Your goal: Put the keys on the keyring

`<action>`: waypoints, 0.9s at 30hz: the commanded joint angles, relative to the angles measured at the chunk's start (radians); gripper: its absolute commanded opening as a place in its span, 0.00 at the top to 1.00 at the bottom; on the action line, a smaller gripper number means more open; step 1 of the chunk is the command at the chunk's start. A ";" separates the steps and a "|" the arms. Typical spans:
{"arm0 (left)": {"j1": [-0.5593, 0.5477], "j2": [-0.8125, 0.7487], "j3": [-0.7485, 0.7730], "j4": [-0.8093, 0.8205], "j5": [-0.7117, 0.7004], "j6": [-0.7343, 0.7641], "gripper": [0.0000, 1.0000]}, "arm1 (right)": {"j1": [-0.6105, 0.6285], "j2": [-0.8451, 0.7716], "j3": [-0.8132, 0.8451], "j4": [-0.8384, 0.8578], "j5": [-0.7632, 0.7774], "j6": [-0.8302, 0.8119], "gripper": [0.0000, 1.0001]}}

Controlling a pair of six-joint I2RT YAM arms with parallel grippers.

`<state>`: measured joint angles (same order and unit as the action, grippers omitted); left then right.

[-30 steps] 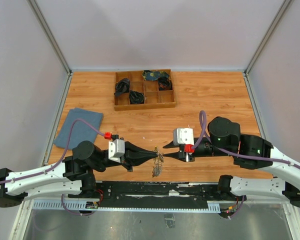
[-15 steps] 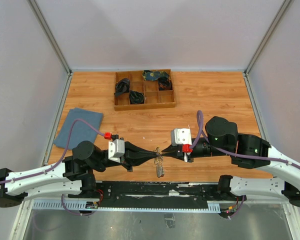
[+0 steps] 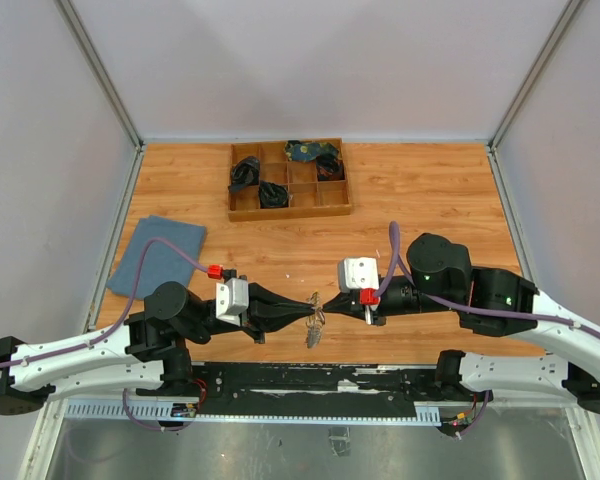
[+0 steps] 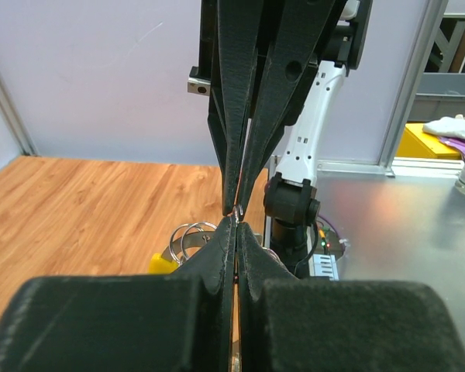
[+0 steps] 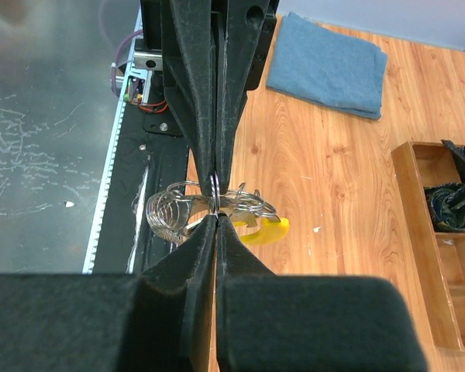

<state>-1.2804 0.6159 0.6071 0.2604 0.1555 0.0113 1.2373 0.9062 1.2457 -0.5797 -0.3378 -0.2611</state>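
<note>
Where the two arms meet tip to tip near the front edge of the wooden table (image 3: 430, 190), the left gripper (image 3: 309, 311) and the right gripper (image 3: 330, 309) are each pinched tight on the thin wire of the keyring (image 3: 319, 308), held between them. In the right wrist view, a curved yellow piece (image 5: 267, 230) sits on the ring at about 4 o'clock from the pinch. Seen from overhead, the keys (image 3: 312, 336) dangle in a silvery bunch at 6 o'clock from the fingertips. A wooden divided tray (image 3: 289, 212) lies well apart at 12 o'clock. Several of its compartments hold dark bundles (image 3: 272, 194), too small to identify. A folded blue cloth (image 3: 158, 255) lies at 10 o'clock.
</note>
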 commanded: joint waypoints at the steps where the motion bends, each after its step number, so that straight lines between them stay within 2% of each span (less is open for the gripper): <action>1: 0.000 -0.016 0.002 0.072 0.003 0.004 0.99 | 0.015 0.008 0.008 -0.035 0.014 0.010 0.99; 15: -0.001 0.007 0.013 0.080 0.011 0.010 0.99 | 0.016 0.024 -0.004 -0.009 0.027 0.017 0.97; 20: 0.000 0.004 0.016 0.083 0.013 0.007 1.00 | 0.015 -0.012 -0.022 0.030 0.058 0.016 0.89; 27: -0.001 0.001 0.012 0.090 0.013 0.006 1.00 | 0.016 -0.099 -0.065 0.110 0.063 0.006 0.86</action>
<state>-1.2804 0.6266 0.6071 0.2695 0.1558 0.0158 1.2373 0.8623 1.2087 -0.5598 -0.2890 -0.2573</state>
